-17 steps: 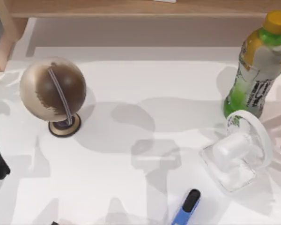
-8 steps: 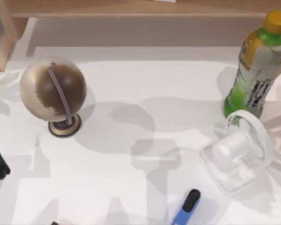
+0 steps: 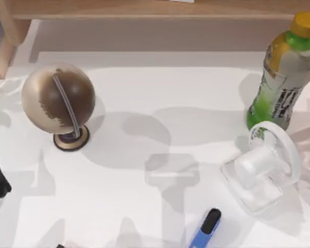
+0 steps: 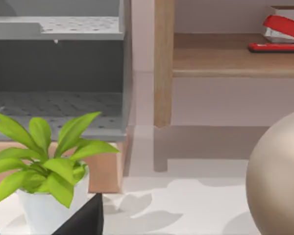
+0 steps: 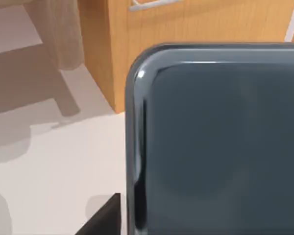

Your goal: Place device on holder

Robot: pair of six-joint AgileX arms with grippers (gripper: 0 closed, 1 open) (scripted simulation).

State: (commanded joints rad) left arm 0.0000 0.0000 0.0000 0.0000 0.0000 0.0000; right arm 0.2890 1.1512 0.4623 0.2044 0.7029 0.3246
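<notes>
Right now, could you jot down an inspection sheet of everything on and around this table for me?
Surface: white tabletop, patterned with soft shadows.
Job's things: flat dark grey-blue smartphone close before the right wrist camera; clear plastic holder with a white ring at the table's right.
Clutter: brown and beige globe on a round base at left; green drink bottle with a yellow cap at far right; blue-and-black pen-like stick at the near edge; potted green plant.
Claws: nothing seen clearly.
Cables: nothing seen.
Surroundings: wooden shelf bearing a red stapler; grey rack.
</notes>
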